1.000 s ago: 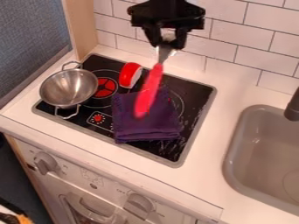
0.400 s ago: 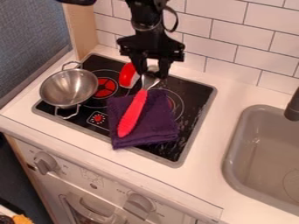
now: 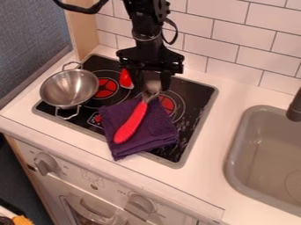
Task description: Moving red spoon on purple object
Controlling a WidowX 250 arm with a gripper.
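Slippage of the purple cloth (image 3: 157,129) seems the chief risk, since its nearest corner already juts over the stove's (image 3: 191,101) frame onto the counter (image 3: 206,176). The red spoon (image 3: 132,123) is laid slantwise with its handle over the cloth, while its metal bowl reaches past the cloth's far edge, where the gripper (image 3: 150,86) is placed. Whether the bowl is gripped or free cannot be told. If the spoon were pushed nearer the counter's front while pressed down, the cloth could be dragged along and rucked. If it were released with too much weight beyond the cloth, the bowl might be tipped onto the stove; if it were still pinched on lifting, the handle could be pulled clear. By a sideways swing, the red object (image 3: 125,80) beyond the cloth's far edge could be knocked; the metal pot (image 3: 69,88), left of the cloth, is less threatened.
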